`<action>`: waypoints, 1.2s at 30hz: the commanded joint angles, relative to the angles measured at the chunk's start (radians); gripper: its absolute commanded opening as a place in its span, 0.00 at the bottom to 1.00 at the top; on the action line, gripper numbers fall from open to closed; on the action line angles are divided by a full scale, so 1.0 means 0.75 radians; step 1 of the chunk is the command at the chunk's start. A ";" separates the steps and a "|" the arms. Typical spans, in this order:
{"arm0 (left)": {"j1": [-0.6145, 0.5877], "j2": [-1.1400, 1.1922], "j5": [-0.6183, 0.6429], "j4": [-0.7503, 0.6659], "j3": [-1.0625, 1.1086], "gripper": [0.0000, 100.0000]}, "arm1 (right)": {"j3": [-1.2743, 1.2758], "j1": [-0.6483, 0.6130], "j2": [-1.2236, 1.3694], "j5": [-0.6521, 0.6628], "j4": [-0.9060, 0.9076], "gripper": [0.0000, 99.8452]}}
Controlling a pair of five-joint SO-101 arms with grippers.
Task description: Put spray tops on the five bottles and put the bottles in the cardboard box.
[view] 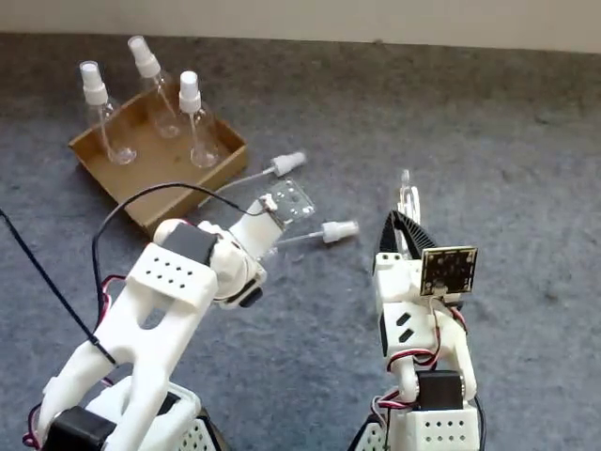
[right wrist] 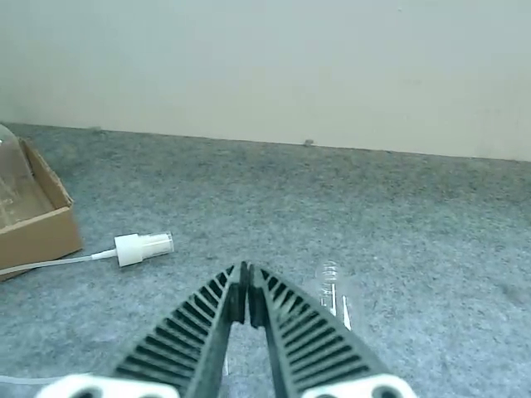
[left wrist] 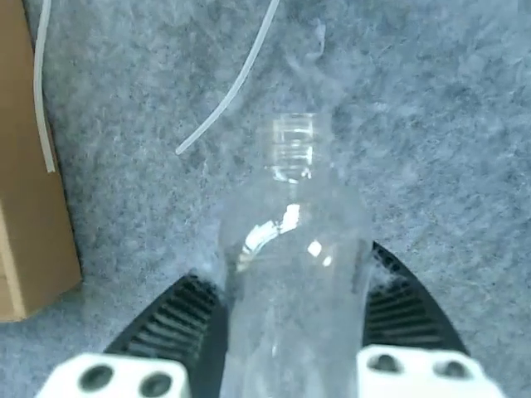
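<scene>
The grey carpeted table (view: 526, 122) runs across the whole high view. Two white arms rise from the bottom edge, the left arm (view: 150, 310) at lower left and the right arm (view: 418, 329) at lower right.

The cardboard box (view: 141, 202) sits in the upper left of the frame. Three capped bottles stand upright in it, each with a white spray top. One is on the left (view: 103, 117), one at the back (view: 155, 89) and one on the right (view: 197, 127).

The left gripper (left wrist: 290, 282) points toward the middle of the frame. Its jaws are clamped on the sides of a clear bottle (left wrist: 290, 240), whose threaded neck is bare and points away from the wrist.

The right gripper (right wrist: 246, 278) is right of centre, its jaws pressed together on nothing. A second clear bottle (right wrist: 332, 294) is just beside its tip, also without a top; I cannot tell whether it stands or lies.

Two loose spray tops lie on the carpet near the centre, each trailing a thin dip tube toward the box. The upper spray top (view: 286, 164) is just right of the box, and the lower spray top (view: 338, 230) lies between the two grippers.
</scene>
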 commanded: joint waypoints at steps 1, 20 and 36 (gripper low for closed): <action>-0.097 -0.040 -0.108 -0.049 0.038 0.04 | 0.177 -0.011 -0.003 -0.010 -0.034 0.01; -0.173 -0.040 -0.160 -0.266 0.251 0.15 | 0.177 -0.011 -0.005 -0.010 -0.007 0.01; -0.169 0.400 -0.196 -0.203 0.011 0.15 | 0.177 -0.011 -0.005 -0.010 -0.007 0.01</action>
